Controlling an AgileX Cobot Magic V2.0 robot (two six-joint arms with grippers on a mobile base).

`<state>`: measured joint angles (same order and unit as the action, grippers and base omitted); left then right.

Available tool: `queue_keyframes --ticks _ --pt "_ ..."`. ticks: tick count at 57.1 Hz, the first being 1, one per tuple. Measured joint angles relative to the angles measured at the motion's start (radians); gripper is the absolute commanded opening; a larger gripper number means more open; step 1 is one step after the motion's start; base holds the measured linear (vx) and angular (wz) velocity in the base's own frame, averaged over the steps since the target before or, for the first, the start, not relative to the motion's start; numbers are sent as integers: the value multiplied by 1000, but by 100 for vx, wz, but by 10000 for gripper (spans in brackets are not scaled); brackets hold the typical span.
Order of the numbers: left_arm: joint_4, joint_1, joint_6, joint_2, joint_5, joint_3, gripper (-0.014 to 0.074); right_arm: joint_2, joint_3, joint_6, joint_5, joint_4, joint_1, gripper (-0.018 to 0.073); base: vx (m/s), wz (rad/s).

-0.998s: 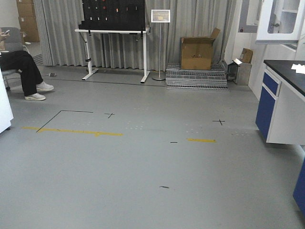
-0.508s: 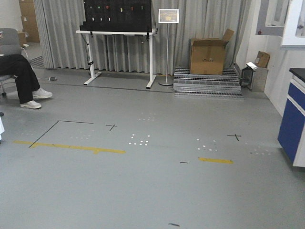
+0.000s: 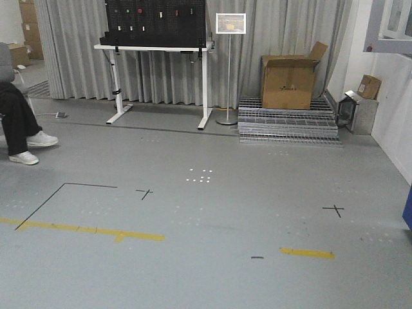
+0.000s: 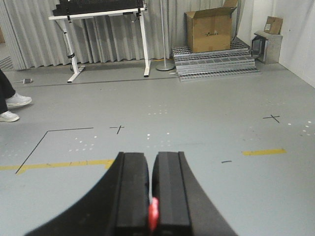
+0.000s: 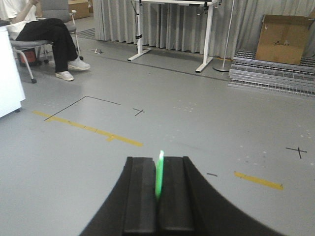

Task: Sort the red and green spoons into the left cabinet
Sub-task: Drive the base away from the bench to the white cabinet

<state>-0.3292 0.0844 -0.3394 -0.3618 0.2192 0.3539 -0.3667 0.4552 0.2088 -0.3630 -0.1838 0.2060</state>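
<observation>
**Two spoons, one gripped in each gripper**

The left gripper (image 4: 150,158) has its black pads pressed together on the red spoon (image 4: 153,220). Only a thin bright sliver of it shows, low in the seam. The right gripper (image 5: 158,161) is clamped the same way on the green spoon (image 5: 159,173), whose slim glowing edge pokes just above the fingertips. Ahead lies wide grey floor (image 3: 212,225) crossed by yellow tape (image 3: 116,235). It runs to a white-legged table (image 3: 154,46) and, further right, a cardboard box (image 3: 290,80) at the back of stacked metal grates (image 3: 286,125). Only the right wrist view shows the seated person (image 5: 47,27) up to the chest, with a white unit (image 5: 9,73) at its left edge.
</observation>
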Motion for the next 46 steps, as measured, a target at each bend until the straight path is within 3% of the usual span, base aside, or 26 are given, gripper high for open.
queue_keyframes --ticks 46 --pt "0 0 0 0 1 0 -3 0 0 0 0 0 0 -4 65 4"
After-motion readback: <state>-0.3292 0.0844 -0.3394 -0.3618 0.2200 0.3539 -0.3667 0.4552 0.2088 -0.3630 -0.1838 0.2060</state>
